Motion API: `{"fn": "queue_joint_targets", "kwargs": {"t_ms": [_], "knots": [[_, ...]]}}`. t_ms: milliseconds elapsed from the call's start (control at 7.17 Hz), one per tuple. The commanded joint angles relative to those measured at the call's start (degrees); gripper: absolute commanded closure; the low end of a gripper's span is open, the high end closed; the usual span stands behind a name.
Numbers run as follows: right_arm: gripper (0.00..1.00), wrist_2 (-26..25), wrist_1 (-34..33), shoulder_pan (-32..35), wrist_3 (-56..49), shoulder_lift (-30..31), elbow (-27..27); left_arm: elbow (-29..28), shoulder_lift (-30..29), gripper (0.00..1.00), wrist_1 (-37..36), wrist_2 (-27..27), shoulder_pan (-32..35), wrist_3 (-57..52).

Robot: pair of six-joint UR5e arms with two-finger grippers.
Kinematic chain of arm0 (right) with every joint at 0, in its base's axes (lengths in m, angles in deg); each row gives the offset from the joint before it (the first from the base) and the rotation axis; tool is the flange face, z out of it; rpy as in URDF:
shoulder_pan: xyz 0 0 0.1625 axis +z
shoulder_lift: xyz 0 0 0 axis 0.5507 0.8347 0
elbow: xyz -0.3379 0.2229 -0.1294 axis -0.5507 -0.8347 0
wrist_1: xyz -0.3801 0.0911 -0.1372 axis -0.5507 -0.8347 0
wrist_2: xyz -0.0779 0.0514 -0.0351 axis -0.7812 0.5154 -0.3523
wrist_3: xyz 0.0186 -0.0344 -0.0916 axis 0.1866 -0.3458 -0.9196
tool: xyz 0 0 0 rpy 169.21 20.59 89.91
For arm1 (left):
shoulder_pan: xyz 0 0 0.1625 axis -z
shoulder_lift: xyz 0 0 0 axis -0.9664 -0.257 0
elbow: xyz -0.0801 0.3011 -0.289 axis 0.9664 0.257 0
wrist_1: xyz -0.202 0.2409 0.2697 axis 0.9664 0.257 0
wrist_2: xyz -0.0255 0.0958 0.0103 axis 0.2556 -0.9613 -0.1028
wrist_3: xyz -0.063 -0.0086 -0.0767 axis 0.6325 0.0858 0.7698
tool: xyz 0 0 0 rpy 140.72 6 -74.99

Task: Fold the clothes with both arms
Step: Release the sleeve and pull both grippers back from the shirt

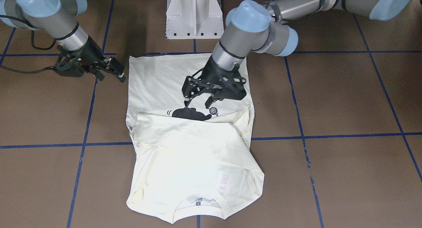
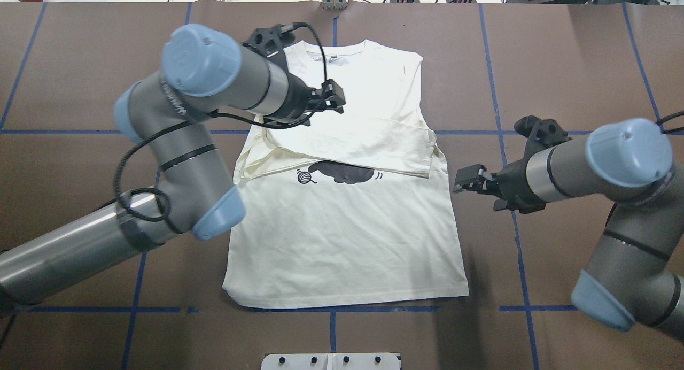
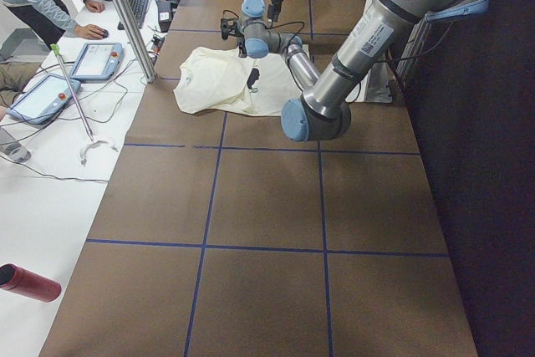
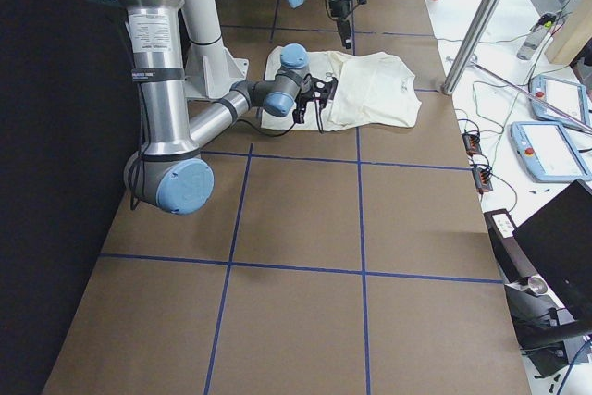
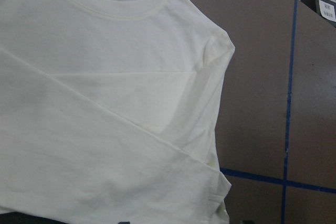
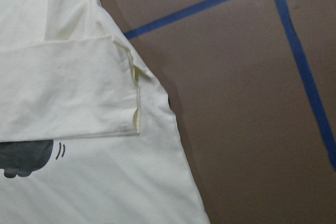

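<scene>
T-shirt (image 2: 342, 236) collar away from robot | left end effector (image 1: 198, 102) spread, empty | right end effector (image 2: 465, 182) unclear

The shirt's (image 2: 342, 241) nine o'clock side is crossed by the left arm (image 2: 176, 145); bare bench (image 2: 502, 327) is seen at five o'clock.

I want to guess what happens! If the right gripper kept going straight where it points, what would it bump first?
Probably the side edge of the T-shirt, near the folded-over sleeve; only bare table lies between. Its height is unclear, so the right gripper might skim just above the cloth.
</scene>
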Motion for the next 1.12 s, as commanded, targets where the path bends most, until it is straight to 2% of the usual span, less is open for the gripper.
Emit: {"fn": "queue_joint_targets", "kwargs": {"t_ms": [0, 140, 279, 419, 698, 837, 977], "knots": [[0.11, -13.25, -0.23, -13.44, 8.50, 3.38, 2.33, 10.91, 13.76, 0.24, -0.75, 0.34, 3.47, -7.45], [0.20, -21.32, -0.32, -19.59, 15.58, 4.88, 2.69, 10.16, 14.85, 0.24, -0.84, 1.99, 4.01, -9.83], [0.21, -25.23, -2.93, -24.09, 16.95, 5.15, 3.56, 10.06, 14.77, 0.23, -0.84, 2.01, 3.93, -9.85], [0.21, -29.27, -8.96, -27.18, 19.40, 4.98, 4.79, 9.80, 14.86, 0.23, -0.84, 1.92, 3.93, -9.50], [0.22, -29.92, -13.92, -28.61, 19.52, 5.15, 6.47, 8.75, 14.69, 0.23, -0.76, 1.83, 3.84, -9.32], [0.32, -30.71, -14.98, -28.70, 19.52, 5.07, 6.30, 8.75, 14.77, 0.23, -0.75, 1.83, 3.84, -9.32], [0.47, -31.41, -15.69, -28.70, 19.52, 4.72, 6.38, 8.66, 14.77, 0.22, -0.75, 1.83, 3.84, -9.32]]}}
